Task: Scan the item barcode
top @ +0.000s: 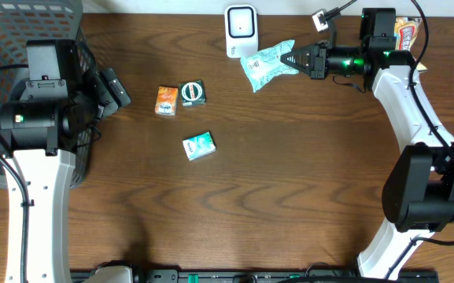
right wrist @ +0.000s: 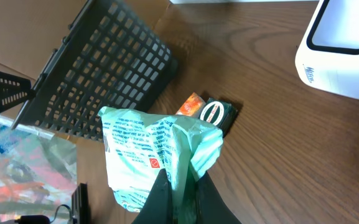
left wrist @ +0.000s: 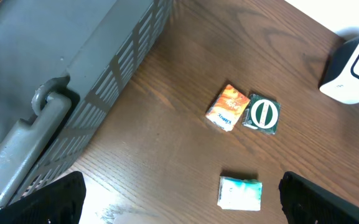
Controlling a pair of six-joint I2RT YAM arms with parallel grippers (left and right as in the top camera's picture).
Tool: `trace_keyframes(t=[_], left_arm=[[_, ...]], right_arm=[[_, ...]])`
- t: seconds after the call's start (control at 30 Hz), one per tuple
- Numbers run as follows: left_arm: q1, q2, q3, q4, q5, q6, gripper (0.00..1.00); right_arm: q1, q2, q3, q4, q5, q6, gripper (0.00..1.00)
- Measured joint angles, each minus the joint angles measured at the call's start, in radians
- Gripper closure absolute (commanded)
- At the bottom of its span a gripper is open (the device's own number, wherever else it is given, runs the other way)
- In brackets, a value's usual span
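Evidently the task is judged to be partway through. A green pouch (top: 264, 64) appears to be lifted off the table (top: 289, 196) and is held just beside the scanner (top: 241, 30), at about 4 o'clock from it in the overhead view. A barcode is made out on the pouch's upper face, but whether a read has been made cannot be told. What is left, as judged, is for the barcode face to be turned toward the scanner window and presented there.

Three small packets are seen on the table near its centre. An orange packet (top: 166, 101) lies with a dark packet (top: 193, 93) just beside it at its 3 o'clock, and a teal packet (top: 199, 146) lies apart from them at 5 o'clock. None of these is touched by either arm. A basket (top: 6, 47) is seen at 9 to 10 o'clock of the table.

The right gripper (top: 299, 58) is pressed together on a gathered edge of the pouch. In the right wrist view the crumpled film is seen pinched between the fingers, with the rest of the pouch spreading out toward 11 o'clock. The left gripper (top: 110, 88) is spread wide; nothing is held or touched by it. It is poised beside the basket, with the packets at its 3 o'clock.
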Motion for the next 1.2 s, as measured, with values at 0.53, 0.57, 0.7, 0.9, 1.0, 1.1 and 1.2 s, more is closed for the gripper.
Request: trace_keyframes(t=[0.53,0.57,0.7,0.9,1.0,1.1,1.2], left_arm=[[0.0,0.0,0.0,0.0,0.0,0.0,0.02],[0.0,0.0,0.0,0.0,0.0,0.0,0.02],[0.0,0.0,0.0,0.0,0.0,0.0,0.02],[0.0,0.0,0.0,0.0,0.0,0.0,0.02],[0.0,0.0,0.0,0.0,0.0,0.0,0.02],[0.0,0.0,0.0,0.0,0.0,0.0,0.02],[0.0,0.0,0.0,0.0,0.0,0.0,0.03]], right_arm=[[0.03,0.0,0.0,0.0,0.0,0.0,0.99],[0.03,0.0,0.0,0.0,0.0,0.0,0.99],[0.031,0.0,0.0,-0.01,0.012,-0.001,0.99],[0.038,0.0,0.0,-0.022,0.029,-0.003,0.99],[0.039,0.0,0.0,-0.023,0.034,-0.003,0.99],[0.039,0.0,0.0,-0.023,0.039,-0.003,0.99],[0.039,0.0,0.0,-0.025,0.042,-0.003,0.99]])
